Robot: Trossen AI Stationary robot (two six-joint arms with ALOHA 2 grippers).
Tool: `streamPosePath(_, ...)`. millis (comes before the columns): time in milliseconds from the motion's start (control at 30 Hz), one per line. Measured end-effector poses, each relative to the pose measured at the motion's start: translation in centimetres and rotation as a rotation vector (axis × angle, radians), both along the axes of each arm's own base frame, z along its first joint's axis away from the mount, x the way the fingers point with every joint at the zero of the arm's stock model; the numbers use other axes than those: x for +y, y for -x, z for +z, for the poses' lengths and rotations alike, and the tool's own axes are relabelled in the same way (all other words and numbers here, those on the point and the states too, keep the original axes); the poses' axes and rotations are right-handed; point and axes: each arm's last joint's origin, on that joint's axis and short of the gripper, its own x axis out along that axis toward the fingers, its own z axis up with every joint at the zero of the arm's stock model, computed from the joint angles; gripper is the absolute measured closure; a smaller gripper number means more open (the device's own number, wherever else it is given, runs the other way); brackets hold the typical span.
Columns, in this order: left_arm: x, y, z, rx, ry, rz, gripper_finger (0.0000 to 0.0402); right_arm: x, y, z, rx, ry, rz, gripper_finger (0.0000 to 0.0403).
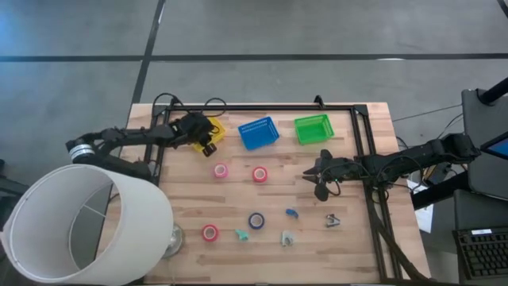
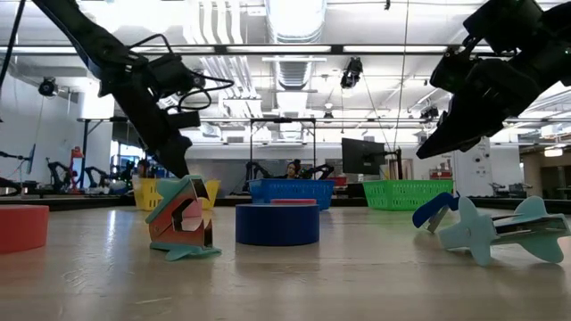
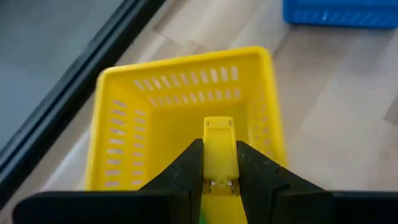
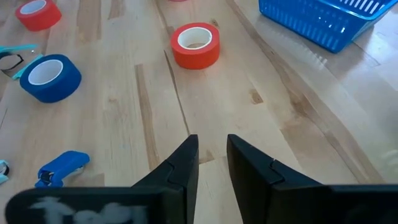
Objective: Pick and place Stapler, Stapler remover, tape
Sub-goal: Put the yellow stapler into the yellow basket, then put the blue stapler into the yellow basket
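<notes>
My left gripper [image 3: 219, 149] hangs over the yellow basket [image 3: 180, 93] at the table's far left and is shut on a small yellow stapler [image 3: 219, 132]. My right gripper [image 4: 212, 146] is open and holds nothing; it hovers above bare wood right of centre [image 1: 316, 176]. Three pink-red tape rolls [image 1: 221, 170] [image 1: 259, 174] [image 1: 209, 233] and one blue roll [image 1: 256, 220] lie flat on the table. A small blue stapler [image 1: 291, 213], a teal one [image 1: 241, 234] and two stapler removers [image 1: 287, 237] [image 1: 332, 220] lie near the front edge. My left gripper pinches the yellow stapler between its two fingers, which sit on the stapler's long sides [image 3: 219, 171] and lie along it. Its free end sticks out past the fingertips, above the inside of the yellow basket. The stapler is lifted clear.
A blue basket [image 1: 259, 133] and a green basket [image 1: 313, 129] stand right of the yellow one along the far edge. A large white lampshade [image 1: 87, 222] covers the near left corner. A dark frame [image 1: 361, 143] and cables run along the table's right side.
</notes>
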Motion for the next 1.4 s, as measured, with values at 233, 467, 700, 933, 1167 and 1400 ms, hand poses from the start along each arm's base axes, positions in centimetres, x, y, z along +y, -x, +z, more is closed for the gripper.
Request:
streamPosePath(233,-0.4,0.6,-1.1,0.034,0.024,0.003,0.0301,0.0,0.0,0.0,-0.004,0.0,-0.005,0.0326)
streamPosePath(467,-0.5,0.8,-1.4,0.057,0.009,-0.004,0.0267,0.0,-0.7,1.1,-0.133,-0.003,-0.005,0.0306)
streamPosePath(700,-0.2,0.4,-0.9,0.021,-0.012,0.005,0.0251,0.1,-1.2,2.1,-0.247,-0.018,0.0,0.0279)
streamPosePath(933,0.1,-0.3,1.3,-0.11,0.001,0.029,0.0263,0.2,-1.4,2.7,-0.317,-0.047,-0.006,0.0262)
streamPosePath(1167,-1.1,-1.0,3.1,-0.312,0.053,-0.175,0.0272,1.1,-1.5,3.2,-0.365,-0.113,0.056,0.0261)
streamPosePath(1400,-2.6,-1.5,3.4,-0.364,0.051,-0.268,0.0276,3.4,-2.3,5.1,-0.407,-0.152,0.137,0.0262)
